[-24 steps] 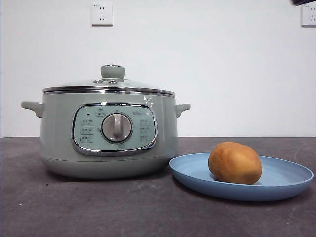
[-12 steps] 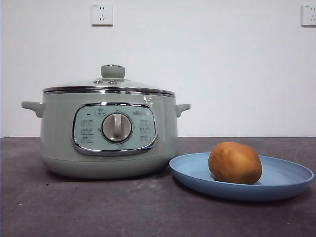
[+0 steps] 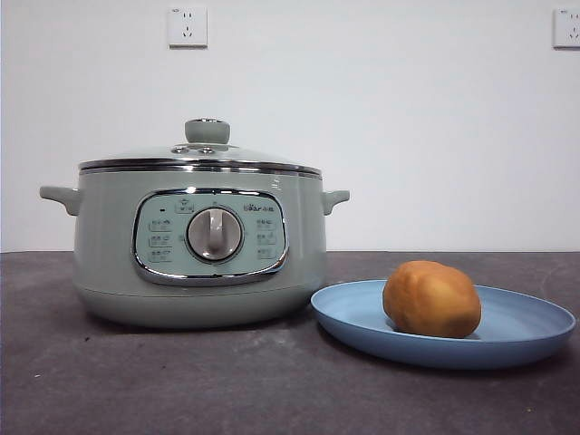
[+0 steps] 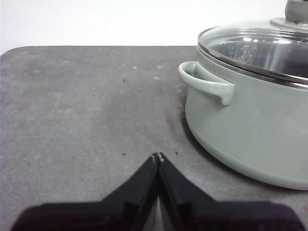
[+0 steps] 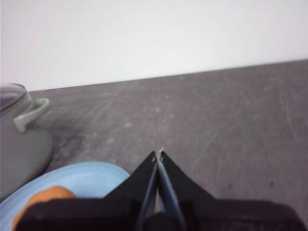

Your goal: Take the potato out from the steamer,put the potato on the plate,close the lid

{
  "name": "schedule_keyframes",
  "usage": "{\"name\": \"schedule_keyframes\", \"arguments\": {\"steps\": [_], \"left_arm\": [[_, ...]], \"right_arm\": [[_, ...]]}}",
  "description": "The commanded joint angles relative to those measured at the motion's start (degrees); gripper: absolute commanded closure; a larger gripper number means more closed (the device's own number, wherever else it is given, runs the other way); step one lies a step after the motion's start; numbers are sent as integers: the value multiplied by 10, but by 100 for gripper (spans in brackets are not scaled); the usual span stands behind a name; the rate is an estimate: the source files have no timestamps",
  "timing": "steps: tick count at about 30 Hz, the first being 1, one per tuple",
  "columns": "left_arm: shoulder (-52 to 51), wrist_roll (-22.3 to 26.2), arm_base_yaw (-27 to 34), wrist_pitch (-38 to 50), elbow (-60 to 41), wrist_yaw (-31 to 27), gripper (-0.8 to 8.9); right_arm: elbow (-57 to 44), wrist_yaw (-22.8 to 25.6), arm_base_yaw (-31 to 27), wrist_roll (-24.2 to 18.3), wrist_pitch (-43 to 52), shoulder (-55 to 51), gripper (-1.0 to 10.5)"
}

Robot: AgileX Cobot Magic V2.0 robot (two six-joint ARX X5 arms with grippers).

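The sage-green steamer is seen standing on the dark grey table, closed by the glass lid, whose chrome rim is seated all round. Just beside it the light blue plate is set on the table, and the potato is laid on the plate. The left gripper is held over bare table near a steamer handle and the right gripper near the plate, the jaws of each pressed together and nothing gripped.
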Motion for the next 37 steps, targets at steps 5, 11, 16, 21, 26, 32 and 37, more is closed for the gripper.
{"name": "schedule_keyframes", "arguments": {"steps": [5, 11, 16, 21, 26, 32, 37], "left_arm": [[-2, -2, 2, -7, -5, 3, 817], [-2, -2, 2, -7, -5, 3, 817], [-2, -2, 2, -7, -5, 3, 817], [-2, -2, 2, -7, -5, 3, 817], [-2, -2, 2, -7, -5, 3, 817], [-2, -2, 2, -7, -5, 3, 817], [-2, -2, 2, -7, -5, 3, 817]], "right_arm": [[-16, 2, -1, 29, -44, -3, 946], [-16, 0, -1, 48, -51, -3, 947], [-15, 2, -1, 48, -52, -3, 946], [-15, 2, -1, 48, -52, -3, 946], [-15, 2, -1, 48, -52, -3, 946], [-15, 2, -1, 48, -52, -3, 946], [-15, 2, -1, 48, -52, -3, 946]]}}
